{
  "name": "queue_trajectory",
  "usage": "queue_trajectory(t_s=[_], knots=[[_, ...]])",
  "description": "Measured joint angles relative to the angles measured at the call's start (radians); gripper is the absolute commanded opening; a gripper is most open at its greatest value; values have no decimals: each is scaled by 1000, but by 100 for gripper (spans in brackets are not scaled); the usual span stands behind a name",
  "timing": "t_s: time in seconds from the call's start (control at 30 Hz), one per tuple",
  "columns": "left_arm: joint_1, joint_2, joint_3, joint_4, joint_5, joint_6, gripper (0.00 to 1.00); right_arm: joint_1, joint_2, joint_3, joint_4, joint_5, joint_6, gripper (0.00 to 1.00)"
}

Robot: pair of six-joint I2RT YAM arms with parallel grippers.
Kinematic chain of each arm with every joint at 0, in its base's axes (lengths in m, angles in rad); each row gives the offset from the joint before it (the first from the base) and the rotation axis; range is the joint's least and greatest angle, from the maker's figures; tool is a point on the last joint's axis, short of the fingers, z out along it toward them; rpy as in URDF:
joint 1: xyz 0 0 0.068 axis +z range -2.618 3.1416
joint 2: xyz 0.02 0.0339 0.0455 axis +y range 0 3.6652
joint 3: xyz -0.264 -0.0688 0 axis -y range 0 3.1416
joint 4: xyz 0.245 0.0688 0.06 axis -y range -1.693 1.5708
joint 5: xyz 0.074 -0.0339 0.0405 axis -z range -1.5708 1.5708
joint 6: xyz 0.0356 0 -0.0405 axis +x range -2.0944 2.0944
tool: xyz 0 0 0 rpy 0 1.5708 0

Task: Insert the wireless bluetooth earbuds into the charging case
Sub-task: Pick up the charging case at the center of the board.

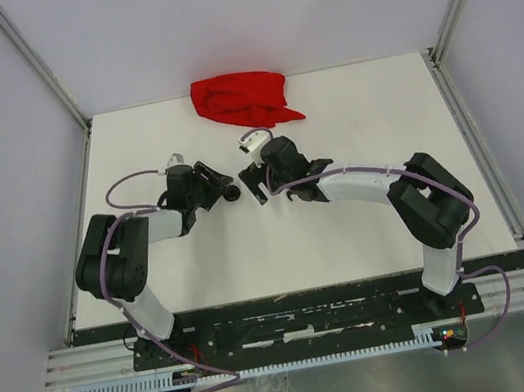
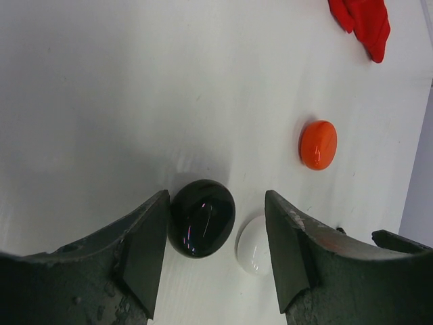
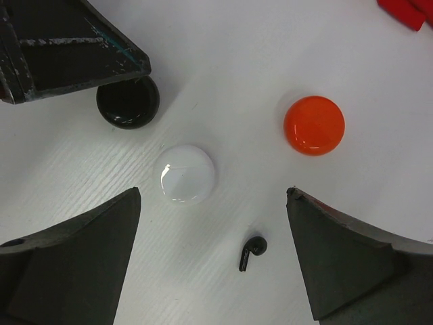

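Note:
A tiny black earbud (image 3: 252,252) lies on the white table between my right gripper's open jaws, touching neither. Three round closed cases lie near it: black (image 3: 128,101), white (image 3: 187,174) and orange-red (image 3: 314,125). My right gripper (image 3: 213,195) is open and empty, just above the table. My left gripper (image 2: 216,201) is open, with the black case (image 2: 201,218) between its jaws against the left finger and the white case (image 2: 254,245) by the right finger. The orange-red case (image 2: 318,144) lies beyond. Both grippers (image 1: 226,190) (image 1: 255,181) meet at the table's middle. No other earbuds show.
A crumpled red cloth (image 1: 240,98) lies at the table's far edge, and shows in the left wrist view (image 2: 365,24). My left gripper's finger (image 3: 74,47) reaches into the right wrist view, close to the black case. Walls stand along the table's sides.

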Motion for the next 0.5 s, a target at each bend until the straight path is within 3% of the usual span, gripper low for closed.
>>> queue_trajectory(t_s=[0.5], knots=[[-8,69,64,24,8,3,64,-16,-13,-13,0,-1,-1,97]])
